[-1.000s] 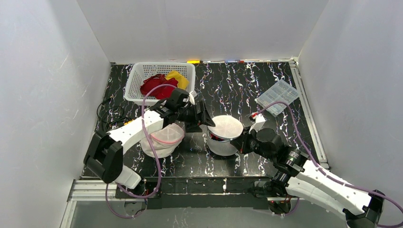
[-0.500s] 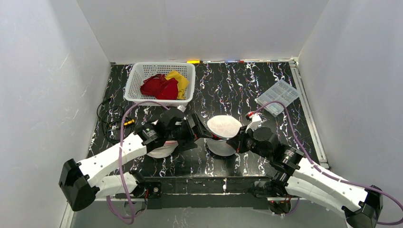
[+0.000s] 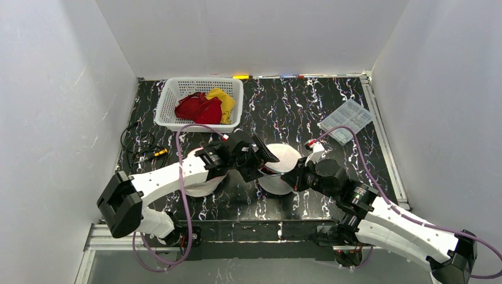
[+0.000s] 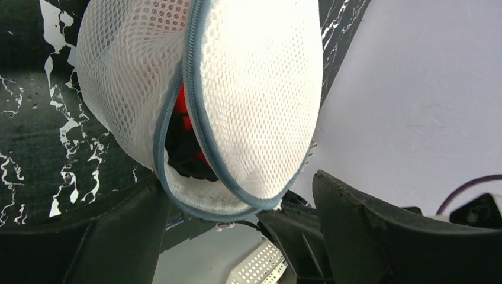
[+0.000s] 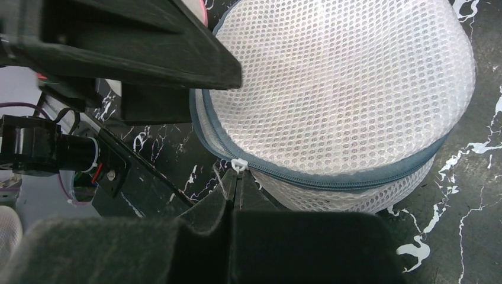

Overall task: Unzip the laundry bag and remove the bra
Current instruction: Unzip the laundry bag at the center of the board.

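The round white mesh laundry bag (image 3: pixel 284 158) stands at the table's middle, its grey-blue zipper partly undone. In the left wrist view the bag (image 4: pixel 260 89) gapes along the zipper, and the red and black bra (image 4: pixel 184 142) shows inside. My left gripper (image 3: pixel 261 157) is open at the bag's left side, and the bag's lower edge hangs between its fingers (image 4: pixel 367 231). My right gripper (image 5: pixel 235 178) is shut on the white zipper pull (image 5: pixel 238 165) at the bag's near rim (image 5: pixel 331 177).
A white basket (image 3: pixel 167 94) with red and yellow clothes stands at the back left. A second white mesh bag (image 3: pixel 200 184) lies under the left arm. There is a clear plastic box (image 3: pixel 346 120) at the right and cables (image 3: pixel 137 151) at the left.
The left arm drew back toward the near left, then swung back in, and its open gripper is again at the bag's left edge. The right gripper has kept its hold.
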`<action>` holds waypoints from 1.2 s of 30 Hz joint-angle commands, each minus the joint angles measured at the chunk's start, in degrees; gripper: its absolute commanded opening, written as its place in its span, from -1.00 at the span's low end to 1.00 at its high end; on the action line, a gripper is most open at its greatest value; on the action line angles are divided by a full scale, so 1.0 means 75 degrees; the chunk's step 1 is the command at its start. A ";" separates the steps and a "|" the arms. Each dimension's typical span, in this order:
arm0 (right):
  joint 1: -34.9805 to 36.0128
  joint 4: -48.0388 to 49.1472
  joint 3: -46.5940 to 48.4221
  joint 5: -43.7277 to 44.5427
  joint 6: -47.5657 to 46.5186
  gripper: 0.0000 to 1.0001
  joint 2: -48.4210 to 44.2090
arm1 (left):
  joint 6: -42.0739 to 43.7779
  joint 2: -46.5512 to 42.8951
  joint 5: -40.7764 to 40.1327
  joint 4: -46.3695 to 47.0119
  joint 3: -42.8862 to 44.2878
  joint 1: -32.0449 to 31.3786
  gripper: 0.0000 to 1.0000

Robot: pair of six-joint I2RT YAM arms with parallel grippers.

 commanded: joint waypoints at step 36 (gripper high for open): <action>0.0104 -0.0842 0.0926 0.0129 -0.0587 -0.97 -0.0949 | 0.3823 0.0918 0.5636 0.1810 0.1035 0.1767 -1.00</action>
